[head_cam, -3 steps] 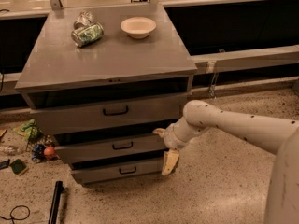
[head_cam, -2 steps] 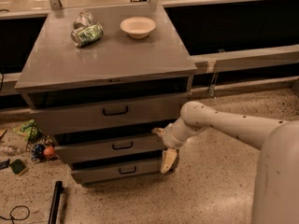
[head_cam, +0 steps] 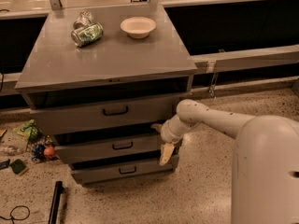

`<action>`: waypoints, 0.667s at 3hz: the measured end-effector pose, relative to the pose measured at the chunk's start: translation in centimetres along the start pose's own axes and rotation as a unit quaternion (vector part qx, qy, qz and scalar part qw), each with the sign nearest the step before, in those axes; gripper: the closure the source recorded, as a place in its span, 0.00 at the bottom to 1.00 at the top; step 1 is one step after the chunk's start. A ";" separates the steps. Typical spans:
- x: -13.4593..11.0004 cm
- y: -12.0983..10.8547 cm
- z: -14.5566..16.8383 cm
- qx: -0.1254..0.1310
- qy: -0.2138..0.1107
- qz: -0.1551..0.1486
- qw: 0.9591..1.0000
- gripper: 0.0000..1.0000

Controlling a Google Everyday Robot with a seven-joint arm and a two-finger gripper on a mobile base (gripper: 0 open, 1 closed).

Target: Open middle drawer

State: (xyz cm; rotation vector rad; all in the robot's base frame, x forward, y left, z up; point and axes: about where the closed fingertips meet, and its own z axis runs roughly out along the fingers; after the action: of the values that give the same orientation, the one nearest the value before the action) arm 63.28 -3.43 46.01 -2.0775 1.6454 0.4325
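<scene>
The grey cabinet (head_cam: 107, 55) has three drawers. The middle drawer (head_cam: 93, 148) is a wide grey front with a small black handle (head_cam: 122, 145). It sits between the taller top drawer (head_cam: 70, 118) and the bottom drawer (head_cam: 98, 172), and stands a little out from the cabinet. My gripper (head_cam: 161, 141) is at the right end of the middle drawer's front, well right of the handle. It is open, with one finger at the gap above the front and one cream finger (head_cam: 166, 154) hanging below it.
A white bowl (head_cam: 138, 26) and a crushed green can (head_cam: 87, 33) lie on the cabinet top. Litter (head_cam: 32, 143) lies on the floor to the left, and a black bar (head_cam: 55, 202) at the lower left. A dark counter runs behind.
My arm has swung slightly left and closer to the camera. The gripper stays at the right end of the middle drawer. The drawers have not visibly moved.
</scene>
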 end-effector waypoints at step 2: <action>1.7 -1.3 2.2 -0.004 -0.005 0.014 1.000 0.18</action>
State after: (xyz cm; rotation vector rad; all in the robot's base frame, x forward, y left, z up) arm 65.00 -3.44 43.47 -2.0552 1.6717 0.4588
